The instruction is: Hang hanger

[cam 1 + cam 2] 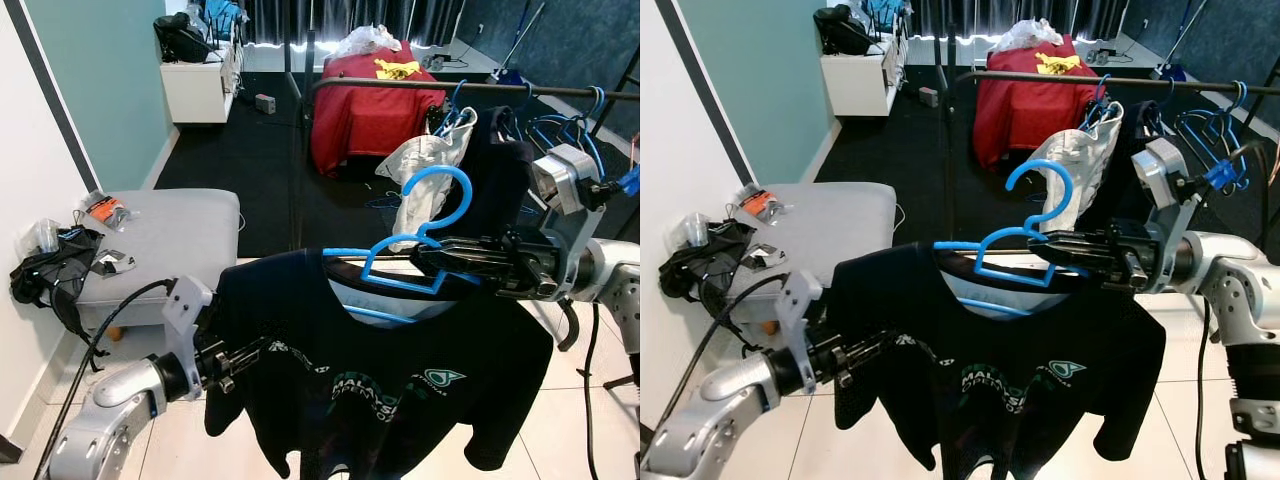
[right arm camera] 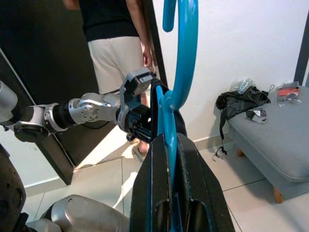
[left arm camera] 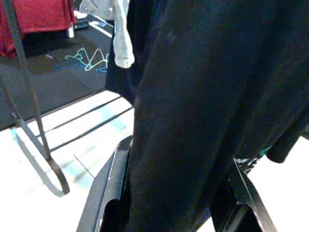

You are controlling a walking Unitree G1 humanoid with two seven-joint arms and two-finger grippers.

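So far the blue hanger (image 1: 420,235), carrying a black T-shirt (image 1: 380,370), hangs in mid-air, well short of the clothes rail (image 1: 400,86) behind it. The right gripper (image 1: 440,262) is clenched on its shoulder bar; the left gripper (image 1: 235,362) is open around the shirt's loose cloth. Hooking it over the rail remains.
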